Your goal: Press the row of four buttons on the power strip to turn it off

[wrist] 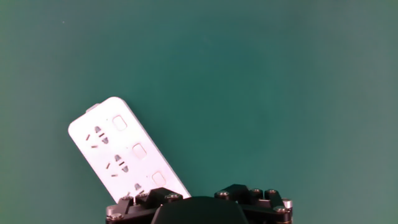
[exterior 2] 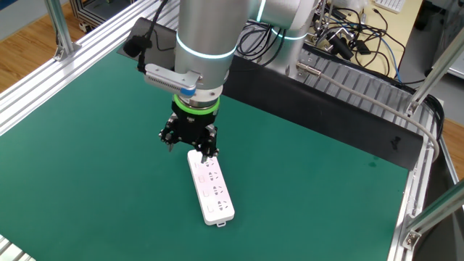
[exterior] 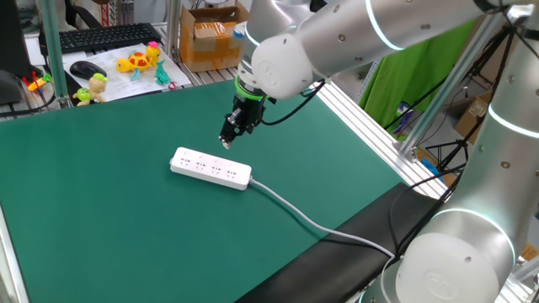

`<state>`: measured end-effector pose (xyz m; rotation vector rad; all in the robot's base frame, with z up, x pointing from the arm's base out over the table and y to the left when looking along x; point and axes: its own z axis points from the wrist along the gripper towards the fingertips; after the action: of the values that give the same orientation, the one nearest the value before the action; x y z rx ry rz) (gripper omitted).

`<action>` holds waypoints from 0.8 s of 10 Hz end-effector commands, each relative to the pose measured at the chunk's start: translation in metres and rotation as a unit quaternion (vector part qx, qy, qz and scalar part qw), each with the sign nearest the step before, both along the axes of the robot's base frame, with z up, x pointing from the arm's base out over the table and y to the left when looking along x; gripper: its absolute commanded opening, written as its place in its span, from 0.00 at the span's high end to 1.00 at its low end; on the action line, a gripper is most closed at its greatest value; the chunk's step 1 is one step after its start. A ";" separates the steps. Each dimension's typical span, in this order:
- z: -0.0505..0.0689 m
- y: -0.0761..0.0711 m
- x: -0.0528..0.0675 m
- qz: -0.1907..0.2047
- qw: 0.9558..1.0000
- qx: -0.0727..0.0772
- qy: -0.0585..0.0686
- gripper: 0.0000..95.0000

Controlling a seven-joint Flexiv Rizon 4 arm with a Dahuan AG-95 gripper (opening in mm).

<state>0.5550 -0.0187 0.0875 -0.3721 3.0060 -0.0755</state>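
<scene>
Power strip: lies flat on the green mat, cable trailing off one end.
Gripper: poised above the strip's cable end; fingers open wide.
Buttons: in a row along one edge.

Strip near end cut off behind the gripper body at the hand view's bottom edge, only three buttons showing there, buttons too small to tell in either fixed view, fingertips unseen in hand view, cable end hidden in hand view
</scene>
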 end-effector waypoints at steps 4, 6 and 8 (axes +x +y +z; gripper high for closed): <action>-0.017 -0.015 -0.003 0.000 1.000 0.004 0.002 0.20; -0.026 -0.016 -0.005 0.000 1.000 0.008 0.001 0.20; -0.036 -0.016 -0.007 0.000 1.000 0.009 -0.004 0.20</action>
<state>0.5495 -0.0345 0.0497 -0.3710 2.9921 -0.0454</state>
